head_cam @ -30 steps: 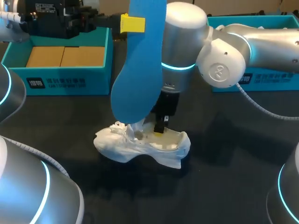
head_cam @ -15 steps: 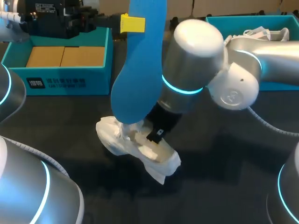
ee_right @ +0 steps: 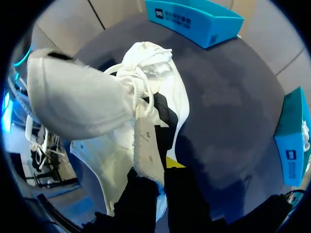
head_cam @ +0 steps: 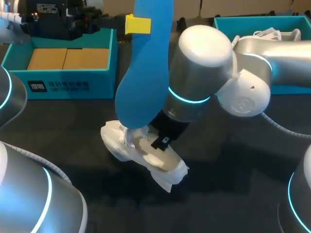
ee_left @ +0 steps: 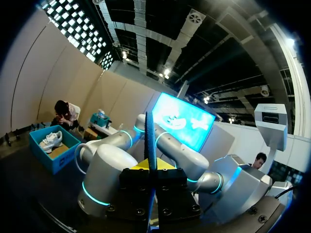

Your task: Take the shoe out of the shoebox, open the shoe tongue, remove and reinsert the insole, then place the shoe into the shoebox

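Blue insole [head_cam: 142, 73] is out of the shoe and clamped near its upper end by my left gripper [ee_left: 151, 168]. The fingers are closed flat on its two faces, and the left wrist view shows it edge-on between them. The insole's long axis is nearly upright. Its broad lower end hangs over the lace end of the white shoe [head_cam: 168, 171]; whether it touches the laces or clears them, I cannot tell. The shoe lies on the dark table [head_cam: 233, 194] with its opening showing from above and its long axis along the table surface. My right gripper [ee_right: 156, 171] is closed on the shoe at the opening: one finger is inside, the other outside, and a pale strip of the upper is pinched between them. I cannot tell whether that strip is tongue or collar. The teal shoebox [head_cam: 63, 86] stands well apart from the shoe, beyond its toe end. Judgement: the step in hand is reinsertion, and it turns on the mismatch of the two axes. The insole stands upright while the shoe lies flat, so the shoe must be tilted up toward the insole's line and the insole's lower end fed through the opening toward the toe. The right arm carries this move and the left arm only steadies the insole. The finger inside the opening may obstruct entry.
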{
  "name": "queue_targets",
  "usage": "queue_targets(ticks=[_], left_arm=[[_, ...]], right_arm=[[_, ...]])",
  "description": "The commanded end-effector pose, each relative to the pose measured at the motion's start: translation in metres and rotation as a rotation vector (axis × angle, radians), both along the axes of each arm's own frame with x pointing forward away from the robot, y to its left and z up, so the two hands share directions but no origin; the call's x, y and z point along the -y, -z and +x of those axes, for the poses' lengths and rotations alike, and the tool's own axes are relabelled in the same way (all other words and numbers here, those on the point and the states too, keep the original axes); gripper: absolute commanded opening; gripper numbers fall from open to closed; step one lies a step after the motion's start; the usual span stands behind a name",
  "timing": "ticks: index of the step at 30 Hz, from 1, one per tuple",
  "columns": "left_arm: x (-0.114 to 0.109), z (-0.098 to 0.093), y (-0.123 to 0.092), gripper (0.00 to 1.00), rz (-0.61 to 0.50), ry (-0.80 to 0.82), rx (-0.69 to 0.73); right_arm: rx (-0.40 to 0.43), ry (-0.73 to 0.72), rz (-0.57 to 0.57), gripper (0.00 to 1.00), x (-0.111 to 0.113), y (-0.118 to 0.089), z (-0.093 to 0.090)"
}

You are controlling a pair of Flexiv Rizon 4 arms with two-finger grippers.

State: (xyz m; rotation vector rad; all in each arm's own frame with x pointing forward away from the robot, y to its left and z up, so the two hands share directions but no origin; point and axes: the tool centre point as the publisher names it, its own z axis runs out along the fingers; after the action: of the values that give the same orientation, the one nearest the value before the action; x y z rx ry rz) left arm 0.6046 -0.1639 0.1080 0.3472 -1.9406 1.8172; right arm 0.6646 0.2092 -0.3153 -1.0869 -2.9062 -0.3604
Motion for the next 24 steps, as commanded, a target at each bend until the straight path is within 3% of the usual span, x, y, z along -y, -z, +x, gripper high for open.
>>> queue_targets(ticks=[1, 4, 9, 15, 24], left_arm=[[0.001, 0.001, 0.001, 0.00, 0.001, 0.002, 0.000], [0.001, 0.001, 0.001, 0.00, 0.001, 0.002, 0.000], [0.001, 0.001, 0.001, 0.00, 0.001, 0.002, 0.000], [0.001, 0.001, 0.001, 0.00, 0.001, 0.002, 0.000], [0.001, 0.001, 0.001, 0.00, 0.001, 0.002, 0.000]], right_arm=[[0.056, 0.194, 0.059, 0.00, 0.011, -0.002, -0.014], [0.082, 0.323, 0.060, 0.00, 0.013, -0.006, -0.022], [0.051, 0.529, 0.028, 0.00, 0.009, -0.009, -0.029], [0.012, 0.626, 0.058, 0.00, 0.011, -0.012, -0.032], [-0.039, 0.720, 0.121, 0.00, 0.029, 0.006, -0.034]])
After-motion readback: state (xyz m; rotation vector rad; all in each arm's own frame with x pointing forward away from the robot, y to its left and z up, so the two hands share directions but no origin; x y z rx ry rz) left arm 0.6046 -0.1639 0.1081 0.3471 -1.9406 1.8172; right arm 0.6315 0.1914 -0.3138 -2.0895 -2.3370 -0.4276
